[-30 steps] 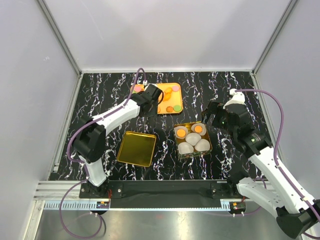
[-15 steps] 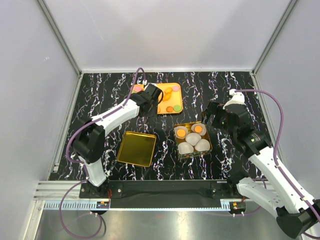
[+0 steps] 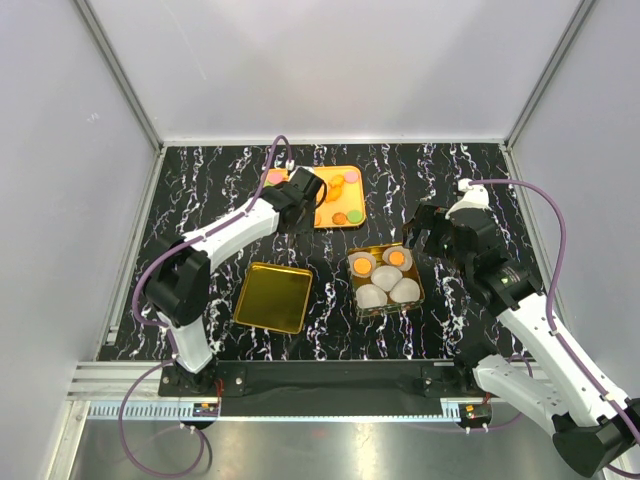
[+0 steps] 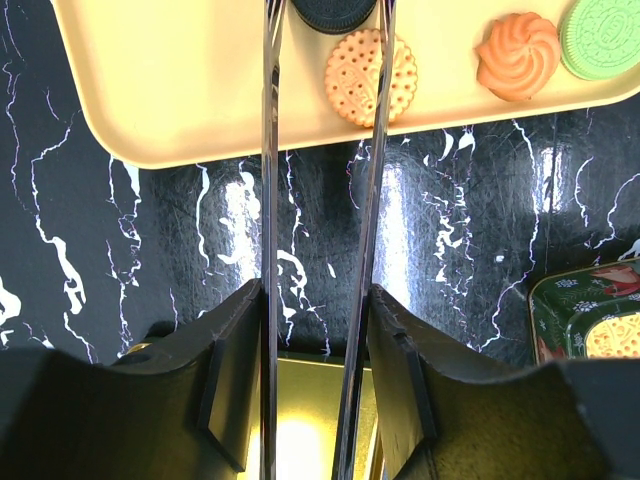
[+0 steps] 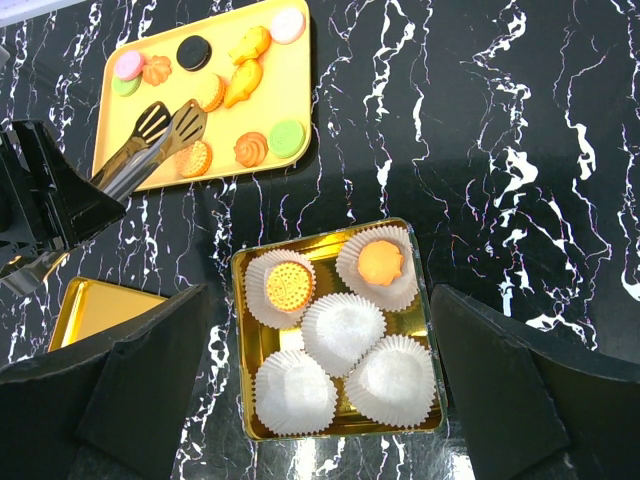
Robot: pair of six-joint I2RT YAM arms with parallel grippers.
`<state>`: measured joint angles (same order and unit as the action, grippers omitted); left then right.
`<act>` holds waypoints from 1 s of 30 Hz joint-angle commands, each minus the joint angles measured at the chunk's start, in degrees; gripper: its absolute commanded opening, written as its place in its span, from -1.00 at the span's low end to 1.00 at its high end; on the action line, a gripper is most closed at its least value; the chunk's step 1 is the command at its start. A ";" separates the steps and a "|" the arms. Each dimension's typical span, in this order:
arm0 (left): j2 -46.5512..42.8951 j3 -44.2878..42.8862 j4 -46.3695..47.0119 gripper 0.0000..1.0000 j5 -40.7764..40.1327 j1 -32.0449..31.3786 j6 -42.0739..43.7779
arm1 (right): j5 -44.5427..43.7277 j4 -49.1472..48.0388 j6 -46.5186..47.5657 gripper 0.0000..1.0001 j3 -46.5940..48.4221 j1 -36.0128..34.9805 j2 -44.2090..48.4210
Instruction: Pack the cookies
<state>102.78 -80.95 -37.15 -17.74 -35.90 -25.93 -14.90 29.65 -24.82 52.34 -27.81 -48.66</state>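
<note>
My left gripper (image 4: 315, 295) has its fingers (image 4: 235, 375) closed partway on a pair of metal tongs (image 4: 268, 200). The two blades run out between the fingers and reach over the near edge of the yellow tray (image 5: 285, 85) at the far middle of the desk (image 3: 450, 180). Most of the cookies (image 5: 251, 148) lie loose on that tray. In my left wrist view a black one (image 4: 333, 10) sits between the blades at the top edge, and a round dotted biscuit (image 4: 350, 75) lies partly under the right blade. An orange swirl (image 4: 518, 55) and a green disc (image 4: 600, 35) are off to the side. The tong tips are cut off in that view, so I cannot tell whether they touch anything.

My right gripper (image 3: 425, 232) hangs over the gold tin (image 5: 243, 345) with its fingers (image 5: 150, 370) spread wide, holding nothing. The tin holds five white paper cups (image 5: 342, 332). The two far cups each carry one cookie, a dotted biscuit (image 5: 288, 285) and an orange one (image 5: 380, 262). The other three are unfilled. The tin's gold lid (image 3: 273, 297) lies flat on the desk just left of the tin.
</note>
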 commanded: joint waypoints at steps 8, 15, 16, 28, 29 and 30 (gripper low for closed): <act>0.31 -2.90 1.90 -0.16 -0.02 0.57 1.06 | -0.13 -1.96 0.74 0.99 -0.04 -0.14 0.59; -0.04 -5.36 0.94 -0.19 -1.42 0.74 2.03 | -0.13 -2.05 0.65 0.99 -0.13 -0.22 0.41; -0.13 -5.97 0.76 -0.19 -1.60 0.74 2.20 | -0.22 -1.96 0.82 0.99 -0.04 -0.22 0.41; -3.29 -4.75 -0.65 -0.21 -1.95 0.83 2.03 | 0.22 -2.31 0.74 0.99 -0.13 -0.22 -0.03; -4.07 -4.49 -0.82 -0.21 -1.52 0.74 2.03 | 0.22 -2.31 0.74 0.99 0.04 -0.14 0.06; -4.52 -4.05 -0.91 -0.21 -1.34 0.74 1.94 | 0.30 -2.31 0.82 0.99 0.05 -0.22 -0.11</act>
<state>102.96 -84.95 -38.76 -18.22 -35.42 -24.25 -14.87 29.63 -24.77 52.14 -27.81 -48.66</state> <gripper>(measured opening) 0.403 0.994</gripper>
